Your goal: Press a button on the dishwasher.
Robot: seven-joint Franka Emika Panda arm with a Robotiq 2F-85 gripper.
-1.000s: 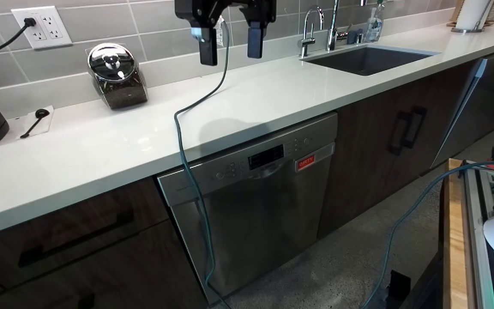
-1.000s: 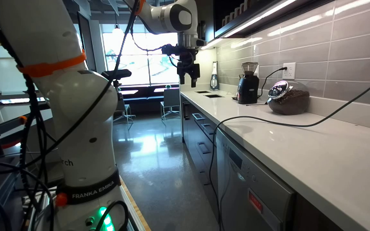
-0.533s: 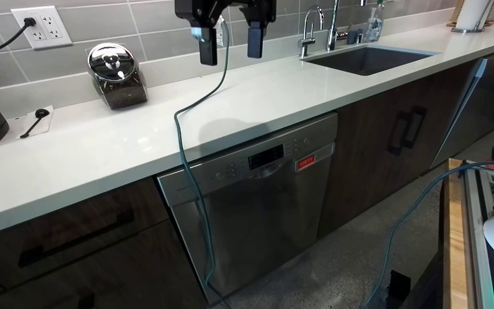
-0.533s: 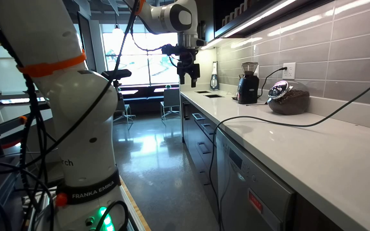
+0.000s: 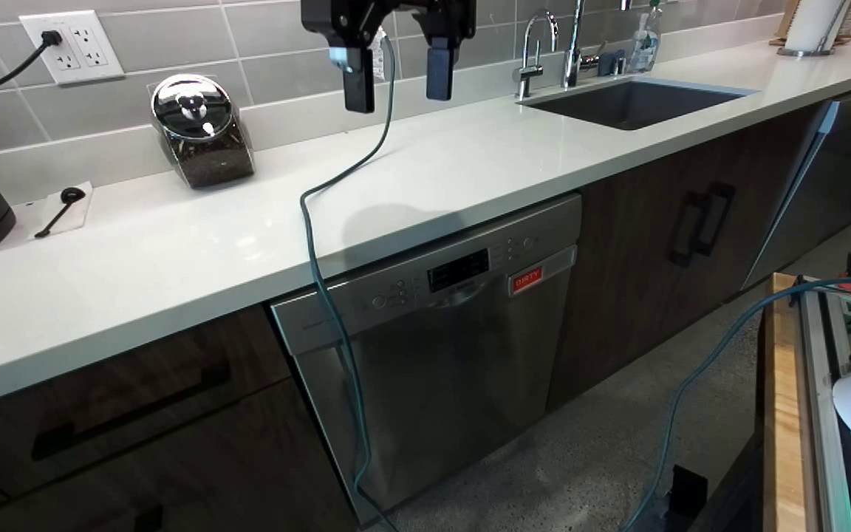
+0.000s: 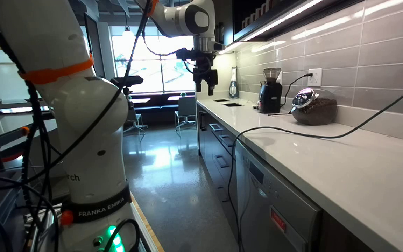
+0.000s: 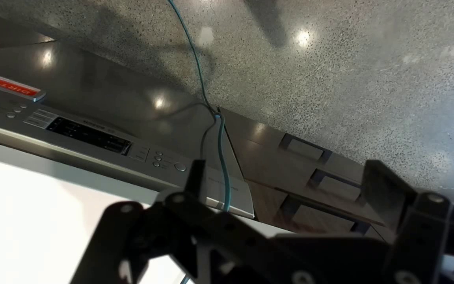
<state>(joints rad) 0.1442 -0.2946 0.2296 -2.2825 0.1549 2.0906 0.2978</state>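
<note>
The dishwasher (image 5: 462, 362) is a steel-grey front under the counter, also in an exterior view (image 6: 257, 220) and the wrist view (image 7: 124, 94). Its top strip carries a dark display (image 5: 459, 270), with small round buttons (image 5: 390, 297) on both sides; they also show in the wrist view (image 7: 179, 167). A red DIRTY label (image 5: 527, 279) is at one end. My gripper (image 5: 399, 100) hangs in the air above counter height, apart from the dishwasher, with its fingers pointing down. It also shows in an exterior view (image 6: 205, 91). In the wrist view its fingers (image 7: 286, 167) are wide apart with nothing between them.
A blue-grey cable (image 5: 309, 222) runs over the white counter (image 5: 137, 258) and down across the dishwasher front. A jar of coffee beans (image 6: 315, 108) and a black grinder (image 6: 270, 94) stand near the wall. Dark drawers with bar handles (image 7: 306, 148) and a sink (image 5: 632, 103) flank the dishwasher.
</note>
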